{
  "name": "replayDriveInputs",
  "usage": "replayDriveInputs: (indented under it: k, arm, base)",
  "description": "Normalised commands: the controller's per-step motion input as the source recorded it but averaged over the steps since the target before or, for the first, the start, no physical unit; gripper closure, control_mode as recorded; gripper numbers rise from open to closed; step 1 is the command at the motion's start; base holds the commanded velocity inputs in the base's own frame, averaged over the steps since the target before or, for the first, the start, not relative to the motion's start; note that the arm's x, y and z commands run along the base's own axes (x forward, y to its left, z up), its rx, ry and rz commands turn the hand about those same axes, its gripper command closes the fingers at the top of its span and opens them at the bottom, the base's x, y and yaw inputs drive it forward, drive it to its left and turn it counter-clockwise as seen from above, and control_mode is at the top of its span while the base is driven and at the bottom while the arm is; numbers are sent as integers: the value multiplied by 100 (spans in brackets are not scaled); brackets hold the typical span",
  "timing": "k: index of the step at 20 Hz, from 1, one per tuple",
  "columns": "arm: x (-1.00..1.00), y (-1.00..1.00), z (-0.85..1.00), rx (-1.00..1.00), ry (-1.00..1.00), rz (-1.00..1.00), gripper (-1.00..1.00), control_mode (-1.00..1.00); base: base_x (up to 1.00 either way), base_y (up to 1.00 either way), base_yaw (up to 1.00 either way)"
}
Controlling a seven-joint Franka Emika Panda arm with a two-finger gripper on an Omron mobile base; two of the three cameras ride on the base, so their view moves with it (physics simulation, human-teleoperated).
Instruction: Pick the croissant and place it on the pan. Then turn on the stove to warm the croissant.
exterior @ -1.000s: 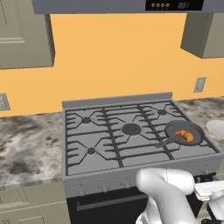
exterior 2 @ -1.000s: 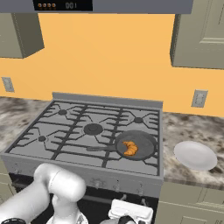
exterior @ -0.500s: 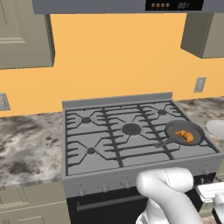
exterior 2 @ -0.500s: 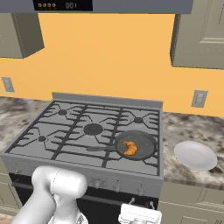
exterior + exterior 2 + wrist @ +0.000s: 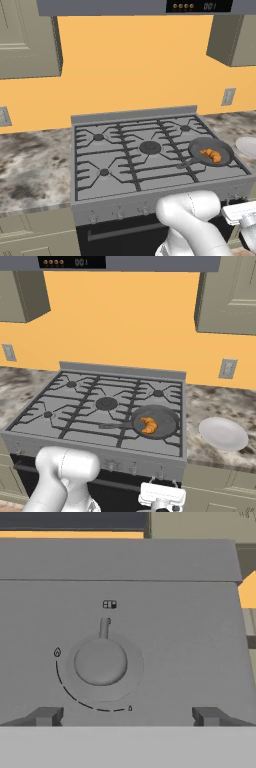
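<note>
Since the earlier frames the arm's white elbow has sunk lower in front of the stove and the hand has shifted a bit to the right along its front; croissant and pan have not moved. We see the croissant lying inside the pan, on the burner at the stove's front right corner, handle running left over the grates. A white plate sits on the counter just right of the stove.

The gripper is low at the stove's front panel, well below and in front of the pan. In the base views the hand is cut off by the bottom edge but the fingers show. In the hand view a round knob faces us, pointer up, flame marks around its dial. The two fingertips stand wide apart, one either side of the knob and below it, so we call the gripper released, grasping nothing. We cannot tell whether the tips touch the panel.
</note>
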Motion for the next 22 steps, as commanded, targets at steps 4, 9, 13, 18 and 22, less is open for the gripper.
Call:
replayDriveInputs:
  k: [4,9,13,18,22]
  arm:
    - [8,0,0,0,0,0,-100,-100]
    - [-17,0,2,0,-9,0,-100,-100]
    - [-30,0,31,0,-21,0,-100,-100]
    - [-20,0,39,0,-27,0,-100,-100]
    - [0,9,13,0,-20,0,-100,-100]
  base:
    - [0,0,0]
    - [0,0,0]
    - [0,0,0]
    - [0,0,0]
    - [0,0,0]
